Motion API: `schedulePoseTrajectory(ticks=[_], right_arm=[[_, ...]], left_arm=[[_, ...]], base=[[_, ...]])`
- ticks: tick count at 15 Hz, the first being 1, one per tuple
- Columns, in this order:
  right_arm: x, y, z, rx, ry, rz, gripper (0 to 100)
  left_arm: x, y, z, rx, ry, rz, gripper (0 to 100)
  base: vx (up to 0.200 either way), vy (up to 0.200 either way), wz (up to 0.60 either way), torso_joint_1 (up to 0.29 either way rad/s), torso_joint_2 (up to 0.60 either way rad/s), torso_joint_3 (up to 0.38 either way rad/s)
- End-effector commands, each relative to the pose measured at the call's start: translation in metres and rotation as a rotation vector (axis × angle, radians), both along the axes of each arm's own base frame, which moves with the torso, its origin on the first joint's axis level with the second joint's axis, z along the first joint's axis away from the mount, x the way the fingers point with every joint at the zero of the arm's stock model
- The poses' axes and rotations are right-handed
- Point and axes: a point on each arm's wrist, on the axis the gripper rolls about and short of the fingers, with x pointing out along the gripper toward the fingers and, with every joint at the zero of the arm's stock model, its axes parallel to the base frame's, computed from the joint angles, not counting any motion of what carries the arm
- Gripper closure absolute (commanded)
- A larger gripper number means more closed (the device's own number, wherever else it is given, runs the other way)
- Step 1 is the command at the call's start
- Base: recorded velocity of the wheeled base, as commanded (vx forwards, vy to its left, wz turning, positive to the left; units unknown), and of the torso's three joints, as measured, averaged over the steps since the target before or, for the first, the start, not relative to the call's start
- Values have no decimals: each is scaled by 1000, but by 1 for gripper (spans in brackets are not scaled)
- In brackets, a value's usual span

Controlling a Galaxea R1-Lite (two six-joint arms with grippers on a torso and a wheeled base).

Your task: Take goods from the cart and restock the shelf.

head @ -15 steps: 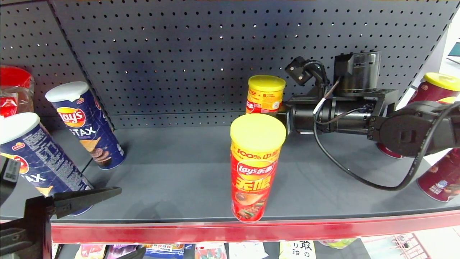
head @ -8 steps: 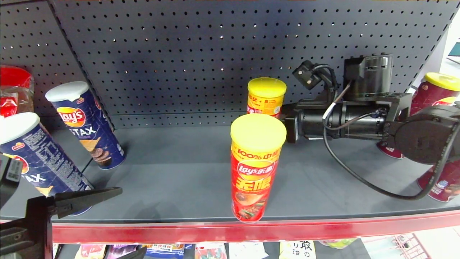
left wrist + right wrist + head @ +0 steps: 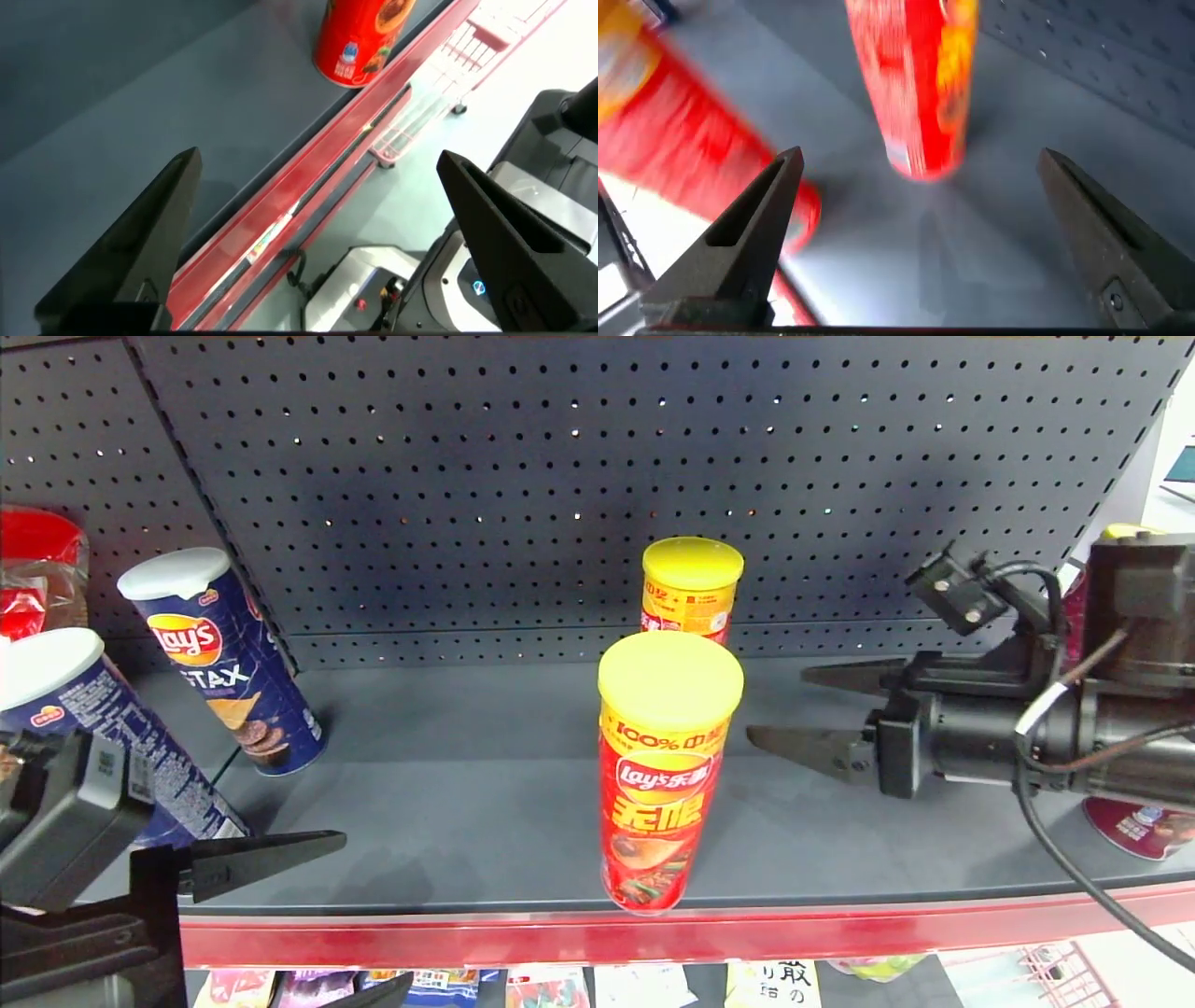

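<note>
Two red chip cans with yellow lids stand upright on the grey shelf [image 3: 467, 803]. The front can [image 3: 665, 775] is near the red front edge, and the back can [image 3: 692, 586] is close to the pegboard. My right gripper [image 3: 775, 705] hangs open to the right of both cans, touching neither; its wrist view shows the back can [image 3: 920, 84] ahead of the open gripper [image 3: 920, 154] and the front can [image 3: 682, 121] off to one side. My left gripper [image 3: 359, 915] is open and empty at the shelf's front left, over the red edge [image 3: 308, 177].
Two blue chip cans [image 3: 224, 658] [image 3: 93, 737] lean at the shelf's left, with a red bag [image 3: 37, 569] behind them. Dark red cans [image 3: 1134, 826] stand at the far right behind my right arm. Open shelf floor lies between the blue cans and the front can.
My right gripper has drawn back to the right and toward the front, away from the back can, which stays standing. The left gripper has shifted slightly right.
</note>
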Motion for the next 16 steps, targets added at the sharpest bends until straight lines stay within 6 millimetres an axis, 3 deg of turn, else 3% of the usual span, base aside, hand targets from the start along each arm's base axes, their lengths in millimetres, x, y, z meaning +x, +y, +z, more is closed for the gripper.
schedulePoseTrajectory(ticks=[1, 5, 8, 11, 16], right_arm=[[-48, -26, 4, 23, -55, -24, 0], [-101, -52, -2, 62, -123, -22, 0], [-136, -79, -8, 119, -194, -153, 0], [-154, -93, -3, 184, -254, -269, 0], [-157, -95, -2, 198, -247, -295, 0]], left_arm=[[8, -5, -6, 27, 38, 0, 0], [25, -17, -13, 66, 92, -4, 0], [50, -39, -24, 89, 120, -27, 0], [81, -62, -35, 87, 117, -33, 0], [103, -76, -40, 104, 136, -27, 0]], base=[[0, 0, 0, 0, 0, 0], [0, 0, 0, 0, 0, 0], [0, 0, 0, 0, 0, 0], [0, 0, 0, 0, 0, 0], [0, 0, 0, 0, 0, 0]])
